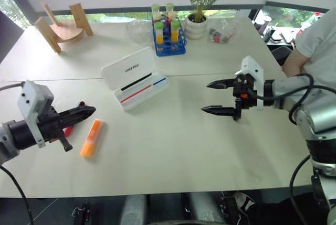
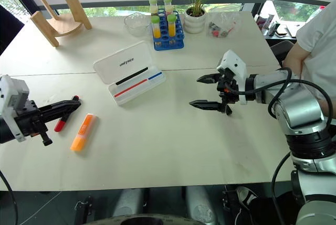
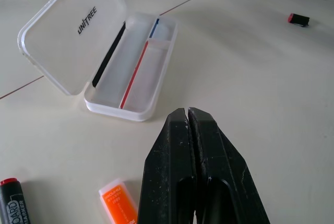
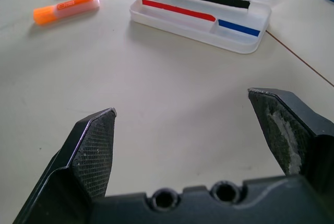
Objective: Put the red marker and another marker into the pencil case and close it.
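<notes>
Red marker (image 2: 64, 120) just beside left tool (image 2: 73, 104); untouched.

Your left gripper (image 3: 187, 117) with fingers pressed together above the white table (image 3: 250, 78), open pencil case (image 3: 133, 75) at its 11 o'clock, lid raised, orange highlighter (image 3: 119, 202) just beside the fingers, red marker (image 3: 11, 200) farther out at 9 o'clock

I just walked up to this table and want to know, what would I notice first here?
Probably the white pencil case lying open in the middle of the table, with thin black, red and blue stripes marked inside. Next, the bright orange highlighter and the red marker lie side by side near the left gripper, which is shut. The right gripper hovers wide open on the other side.
</notes>
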